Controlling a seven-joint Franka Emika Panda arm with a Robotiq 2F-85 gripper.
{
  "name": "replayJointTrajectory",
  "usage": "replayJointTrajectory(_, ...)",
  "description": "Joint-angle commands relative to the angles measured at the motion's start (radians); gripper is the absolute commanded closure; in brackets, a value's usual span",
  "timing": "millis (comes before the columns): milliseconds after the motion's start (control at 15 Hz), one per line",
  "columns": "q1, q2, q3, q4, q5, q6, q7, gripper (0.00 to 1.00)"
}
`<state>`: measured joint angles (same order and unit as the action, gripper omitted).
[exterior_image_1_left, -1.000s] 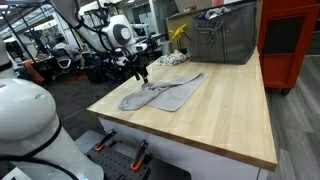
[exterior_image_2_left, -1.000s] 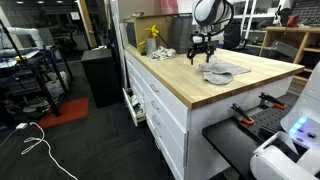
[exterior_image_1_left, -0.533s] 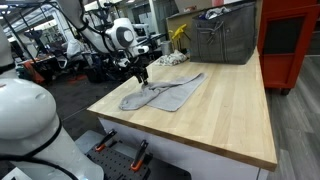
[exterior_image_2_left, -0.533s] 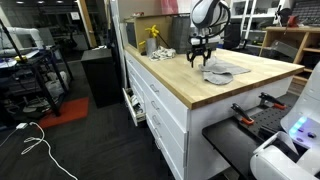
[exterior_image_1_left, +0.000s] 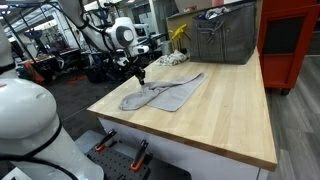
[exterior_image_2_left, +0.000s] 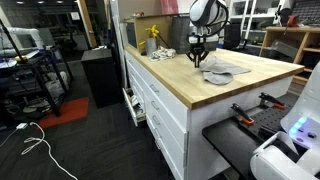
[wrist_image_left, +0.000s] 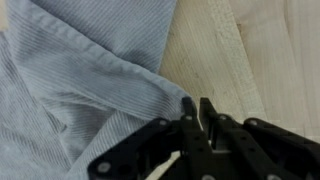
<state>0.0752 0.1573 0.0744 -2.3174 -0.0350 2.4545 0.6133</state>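
Note:
A grey-blue striped cloth (exterior_image_1_left: 165, 93) (exterior_image_2_left: 222, 72) lies crumpled on the wooden table top (exterior_image_1_left: 220, 115) (exterior_image_2_left: 190, 85). My gripper (exterior_image_1_left: 140, 77) (exterior_image_2_left: 199, 62) points straight down at the cloth's edge, close to one side of the table. In the wrist view the black fingers (wrist_image_left: 187, 108) stand almost together, the gripper (wrist_image_left: 196, 108) pinching the hem of the cloth (wrist_image_left: 90, 80) where it meets bare wood. The fabric fills the left part of that view in folds.
A grey fabric bag (exterior_image_1_left: 225, 38) stands at the back of the table, with a yellow object (exterior_image_1_left: 179, 35) (exterior_image_2_left: 152, 33) and a small grey bundle (exterior_image_1_left: 172, 59) beside it. A red cabinet (exterior_image_1_left: 295, 40) stands past the table. Drawers (exterior_image_2_left: 160, 105) line the table's side.
The jaws have gone from wide open to nearly together at the cloth's edge. The arm has stayed over the same spot.

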Motion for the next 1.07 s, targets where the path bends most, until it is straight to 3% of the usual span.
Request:
replayJointTrajectory(0,0.011,-0.007,-0.018,0.011,0.030,-0.031,-0.012,1.00)
replayJointTrajectory(467,0.018,-0.067,0.004,0.005,0.102,-0.072,-0.071,0.99)
replayJointTrajectory(667,0.042,-0.107,0.031,0.056,0.150,-0.167,-0.119,0.99)
replayJointTrajectory(1000,0.098,-0.123,0.082,0.201,0.085,-0.335,-0.047,0.99)
